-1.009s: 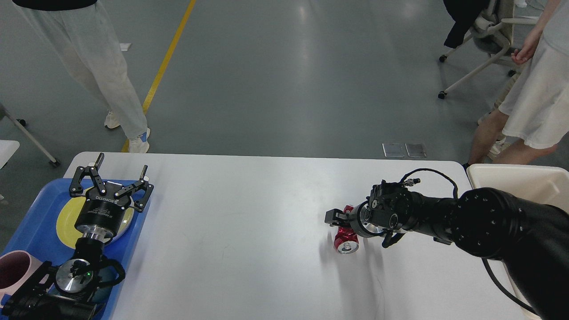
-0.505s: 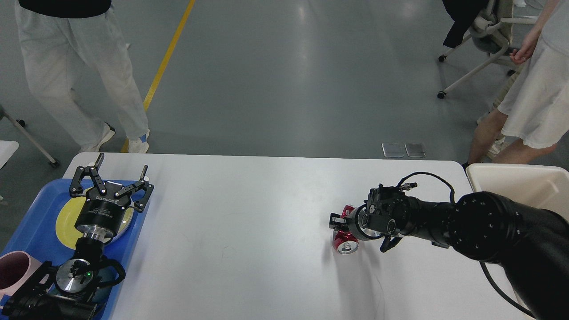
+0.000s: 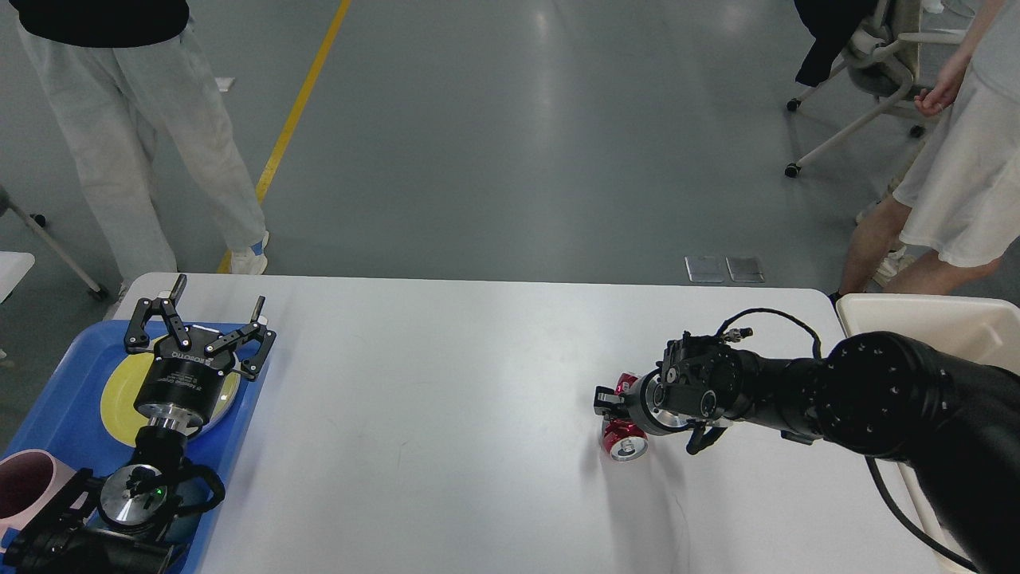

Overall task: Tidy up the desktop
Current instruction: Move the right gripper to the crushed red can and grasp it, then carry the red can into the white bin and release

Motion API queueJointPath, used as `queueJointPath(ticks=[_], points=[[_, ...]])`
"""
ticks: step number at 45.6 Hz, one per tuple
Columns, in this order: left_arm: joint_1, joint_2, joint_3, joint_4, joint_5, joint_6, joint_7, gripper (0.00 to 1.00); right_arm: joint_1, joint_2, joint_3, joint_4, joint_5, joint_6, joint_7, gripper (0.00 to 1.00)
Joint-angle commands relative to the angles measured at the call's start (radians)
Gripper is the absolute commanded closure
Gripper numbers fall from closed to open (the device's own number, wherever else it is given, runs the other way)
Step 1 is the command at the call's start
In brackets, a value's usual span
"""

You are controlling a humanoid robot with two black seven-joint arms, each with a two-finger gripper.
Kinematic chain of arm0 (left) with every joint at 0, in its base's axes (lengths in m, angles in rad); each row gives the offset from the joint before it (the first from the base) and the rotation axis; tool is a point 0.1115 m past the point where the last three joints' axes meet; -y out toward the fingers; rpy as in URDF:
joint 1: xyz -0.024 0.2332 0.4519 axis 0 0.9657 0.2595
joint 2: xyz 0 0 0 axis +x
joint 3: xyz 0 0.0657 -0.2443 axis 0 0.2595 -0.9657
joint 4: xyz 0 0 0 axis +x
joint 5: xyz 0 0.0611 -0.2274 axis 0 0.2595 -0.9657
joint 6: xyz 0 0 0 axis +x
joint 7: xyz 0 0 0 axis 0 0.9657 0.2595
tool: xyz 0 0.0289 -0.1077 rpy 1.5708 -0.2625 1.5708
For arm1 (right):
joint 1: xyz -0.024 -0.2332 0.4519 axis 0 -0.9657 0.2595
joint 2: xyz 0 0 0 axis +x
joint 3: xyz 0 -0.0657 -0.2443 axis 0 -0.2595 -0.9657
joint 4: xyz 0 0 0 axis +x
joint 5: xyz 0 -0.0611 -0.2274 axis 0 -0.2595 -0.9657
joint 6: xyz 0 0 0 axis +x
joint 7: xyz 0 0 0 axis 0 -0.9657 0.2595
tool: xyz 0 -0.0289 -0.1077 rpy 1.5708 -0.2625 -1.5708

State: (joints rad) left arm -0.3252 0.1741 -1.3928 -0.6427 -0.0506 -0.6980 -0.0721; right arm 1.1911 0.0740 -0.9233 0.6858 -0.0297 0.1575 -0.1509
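Note:
The white desktop (image 3: 438, 414) fills the lower part of the head view. A crushed red can (image 3: 624, 444) lies on its right half. My right gripper (image 3: 607, 402) reaches in from the right and sits across the can's middle, with red showing above and below it; the fingers look shut on the can. Only one dark fingertip shows clearly. My left gripper (image 3: 219, 293) stands open and empty above the blue tray (image 3: 68, 391) at the left edge.
The tray holds a yellow plate (image 3: 119, 391) and a pink mug (image 3: 24, 486). A cream bin (image 3: 940, 323) stands off the table's right end. One person stands beyond the far left corner, another at the far right by a chair.
My right gripper has come down a little, and the can has shifted slightly right and toward me. The visible finger has drawn in. The left arm is still; the person at left has stepped.

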Motion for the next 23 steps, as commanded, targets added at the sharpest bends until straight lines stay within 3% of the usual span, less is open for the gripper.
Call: queueJointPath(ticks=[1,7,15,23], points=[[0.000,-0.001,0.000,0.000,0.000,0.000,0.000,0.03,0.018,-0.013,0.001,0.037,0.007,-0.042,-0.007,1.00],[0.000,0.001,0.000,0.000,0.000,0.000,0.000,0.03,0.088,-0.046,0.007,0.132,0.008,-0.041,-0.009,1.00],[0.000,-0.001,0.000,0.000,0.000,0.000,0.000,0.04,0.307,-0.144,-0.028,0.392,0.008,-0.019,-0.047,1.00],[0.000,0.001,0.000,0.000,0.000,0.000,0.000,0.03,0.571,-0.181,-0.170,0.627,0.010,0.106,-0.047,1.00]])
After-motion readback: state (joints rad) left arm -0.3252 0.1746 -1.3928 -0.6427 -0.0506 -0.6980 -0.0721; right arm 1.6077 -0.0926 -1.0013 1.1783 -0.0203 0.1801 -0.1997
